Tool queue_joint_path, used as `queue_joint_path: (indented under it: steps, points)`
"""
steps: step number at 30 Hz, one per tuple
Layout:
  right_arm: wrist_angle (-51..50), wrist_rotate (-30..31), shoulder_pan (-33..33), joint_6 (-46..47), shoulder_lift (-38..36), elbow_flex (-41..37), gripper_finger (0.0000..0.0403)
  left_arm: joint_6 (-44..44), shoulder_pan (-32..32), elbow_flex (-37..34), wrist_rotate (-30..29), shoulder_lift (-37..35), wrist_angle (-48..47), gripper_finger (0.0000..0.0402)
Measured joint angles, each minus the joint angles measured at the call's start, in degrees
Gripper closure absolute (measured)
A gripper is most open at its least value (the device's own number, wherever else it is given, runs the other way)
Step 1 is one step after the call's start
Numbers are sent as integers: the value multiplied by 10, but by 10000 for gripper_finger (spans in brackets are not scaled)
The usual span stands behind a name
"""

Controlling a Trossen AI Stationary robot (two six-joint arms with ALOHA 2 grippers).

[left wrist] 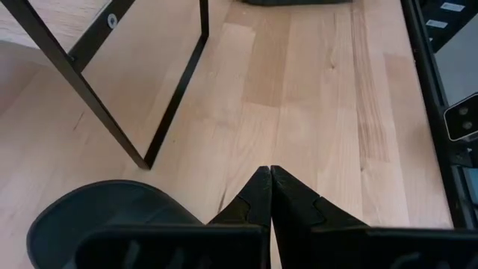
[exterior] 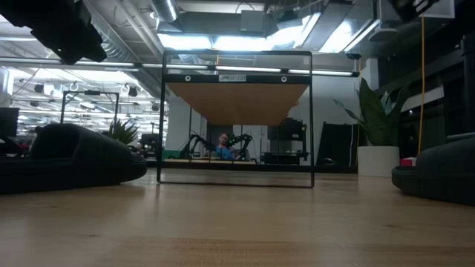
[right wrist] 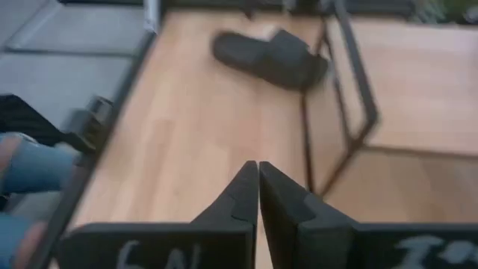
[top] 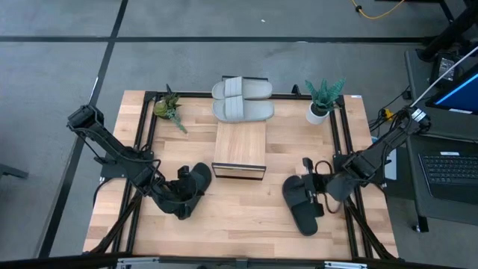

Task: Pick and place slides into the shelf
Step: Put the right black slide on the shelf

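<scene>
The shelf (top: 240, 146) stands mid-table, its dark frame (exterior: 236, 119) facing the low view. Two light grey slides (top: 243, 100) lie side by side across its far end. One black slide (top: 196, 184) lies on the table left of the shelf and shows in the low view (exterior: 68, 156). The other black slide (top: 302, 203) lies to the right (exterior: 438, 172). My left gripper (left wrist: 269, 175) is shut, well above the left black slide (left wrist: 104, 217). My right gripper (right wrist: 258, 169) is shut high above the far end of the right black slide and points toward the shelf. My left gripper has its shut fingers (left wrist: 254, 196) well above the left black slide (left wrist: 160, 198), with nothing between them. They do not touch it. The slide lies flat on the table.
A small leafy plant (top: 170, 109) lies near the far left corner, and a white potted plant (top: 321, 99) stands near the far right. The table's dark frame rails (top: 345, 142) run along both sides. A person's leg in jeans (right wrist: 22, 175) shows beyond the near edge. Bare wood lies between the black slides.
</scene>
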Motion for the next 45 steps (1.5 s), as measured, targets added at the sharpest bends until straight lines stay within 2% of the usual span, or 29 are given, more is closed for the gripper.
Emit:
queue_joint_path:
  steps: [4,9,15,20,24,29,37,42,45]
  points:
    - [-96,-47,-42,20,0,24,380,0,0,0,-6,0,0,402]
    - [-206,-106,-113,15,0,61,396,0,0,0,-28,0,0,402]
    - [-235,-284,-206,-22,0,73,394,2,5,0,-33,0,0,402]
    - [-281,-362,-274,-61,0,61,399,2,20,0,-36,0,0,402]
    - [-280,-451,-324,-67,3,47,398,2,33,0,-36,0,-2,402]
    - [-269,-516,-371,-83,23,21,399,9,44,0,-36,0,-2,402]
    - [-260,-536,-394,-56,98,13,371,32,51,0,-36,0,-2,401]
    - [-256,-542,-393,-77,145,12,335,33,50,0,-35,0,-2,401]
    - [-247,-565,-393,-80,169,12,310,33,50,0,-35,0,-2,401]
